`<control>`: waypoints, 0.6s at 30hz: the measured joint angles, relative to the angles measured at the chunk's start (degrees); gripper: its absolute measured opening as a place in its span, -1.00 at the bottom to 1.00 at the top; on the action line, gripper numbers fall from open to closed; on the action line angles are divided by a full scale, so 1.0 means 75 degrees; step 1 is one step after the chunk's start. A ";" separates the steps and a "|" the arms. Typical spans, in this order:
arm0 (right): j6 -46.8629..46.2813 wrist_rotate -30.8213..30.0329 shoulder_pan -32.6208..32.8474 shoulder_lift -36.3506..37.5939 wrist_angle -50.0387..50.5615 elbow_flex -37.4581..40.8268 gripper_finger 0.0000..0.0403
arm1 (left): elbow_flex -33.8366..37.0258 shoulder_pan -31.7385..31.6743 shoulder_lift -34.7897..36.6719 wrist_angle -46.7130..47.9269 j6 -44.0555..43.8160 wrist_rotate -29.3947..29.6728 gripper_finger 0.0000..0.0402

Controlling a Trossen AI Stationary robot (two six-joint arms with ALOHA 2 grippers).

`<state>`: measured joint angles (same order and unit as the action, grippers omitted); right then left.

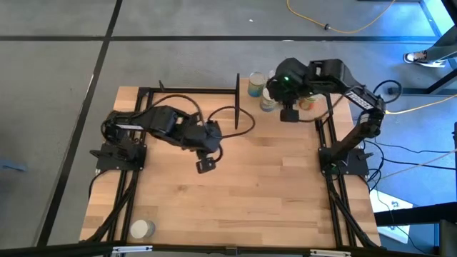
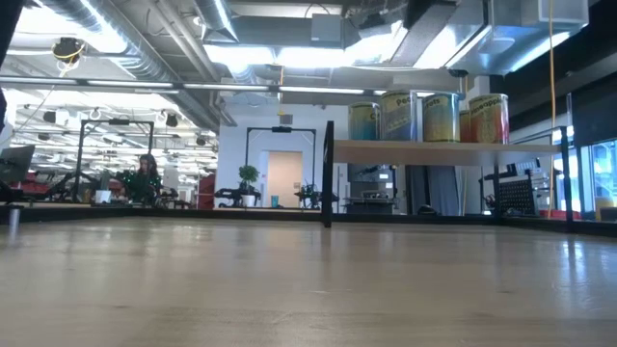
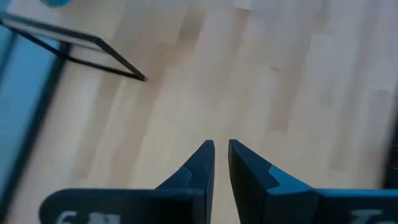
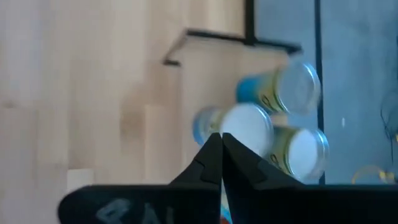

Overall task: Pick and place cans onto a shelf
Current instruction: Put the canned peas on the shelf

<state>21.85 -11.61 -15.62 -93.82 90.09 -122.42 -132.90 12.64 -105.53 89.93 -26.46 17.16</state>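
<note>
Cans are seen grouped on the far-right shelf; the right gripper hovers above, fingers pressed together, empty. The near-left can is judged next. The left gripper, slightly parted, moves over mid-table.

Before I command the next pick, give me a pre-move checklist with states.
1. Right gripper empty: ok. Its fingers are shut with nothing between them, above the cans on the shelf.
2. Placed cans stable: ok. Five coloured-label tin cans stand upright on the raised light-wood shelf.
3. Next can available: ok. One silvery-topped can stands upright at the table's near-left corner.
4. Left gripper out of the way: ok. It hangs over the table's middle, apart from the shelf.
5. Free room on the shelf: cannot tell. The right arm hides much of the board from above.
</note>
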 joint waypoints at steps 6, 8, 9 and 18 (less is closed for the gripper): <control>0.0122 0.0764 0.0618 0.0199 -0.0004 -0.0112 -0.97 | 0.1389 0.0596 0.0992 0.0010 -0.1704 -0.0481 -0.79; 0.0122 0.0838 0.0825 0.0243 -0.0005 -0.0112 -0.98 | 0.2133 0.0886 0.1443 0.0007 -0.2508 -0.0840 -0.79; 0.0122 0.0905 0.0920 0.0281 -0.0007 -0.0112 -0.98 | 0.2513 0.1052 0.1657 0.0012 -0.2991 -0.0992 -0.79; 0.0109 0.0964 0.1636 0.0294 -0.0007 -0.0112 -0.98 | 0.5070 0.2511 0.2455 -0.0013 -0.6521 -0.2362 -0.79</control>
<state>22.67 -4.38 -3.35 -91.61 90.04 -123.26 -94.87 31.47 -87.11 89.83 -75.37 -0.55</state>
